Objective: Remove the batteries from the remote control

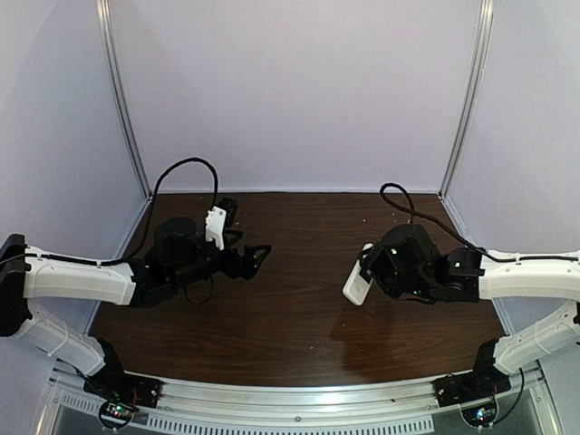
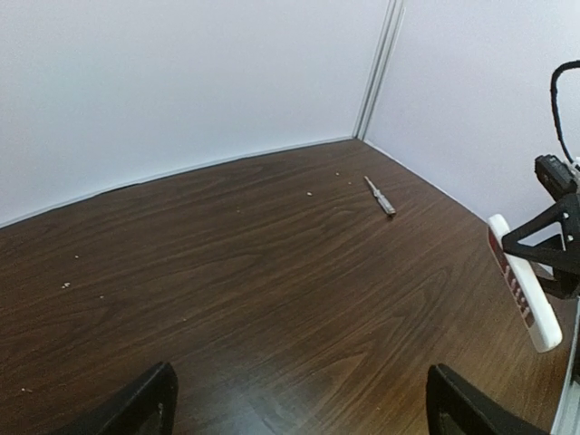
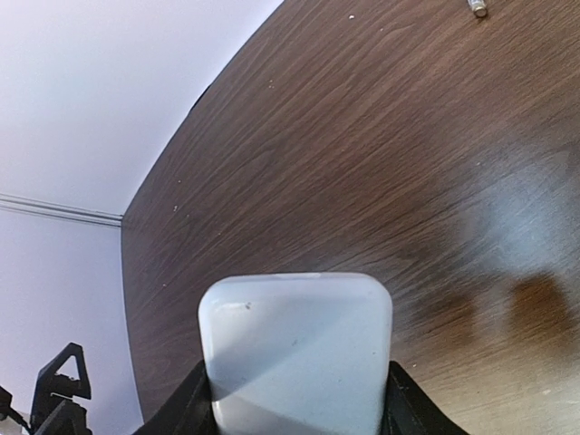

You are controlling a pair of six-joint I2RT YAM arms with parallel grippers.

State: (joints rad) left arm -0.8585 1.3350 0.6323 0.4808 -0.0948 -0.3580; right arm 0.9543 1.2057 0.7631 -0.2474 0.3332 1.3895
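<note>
1. Dark wood table (image 1: 299,335), closed in by pale lilac walls on three sides, with metal posts in the far corners.
2. Well left of the remote (image 1: 357,279), the left gripper (image 1: 256,260) points towards it, fingers spread wide and holding nothing.
3. The remote is held tilted above the table, pinched at one end by the right gripper (image 1: 372,265). No batteries show on it.
4. Risk: with only one end held, a push from the left could twist the remote loose. Freed batteries would likely drop and roll.
5. The most free room lies left of the remote. Beyond it, near the right wall, lies a silvery piece (image 2: 381,196); whether it is a battery is unclear.
</note>
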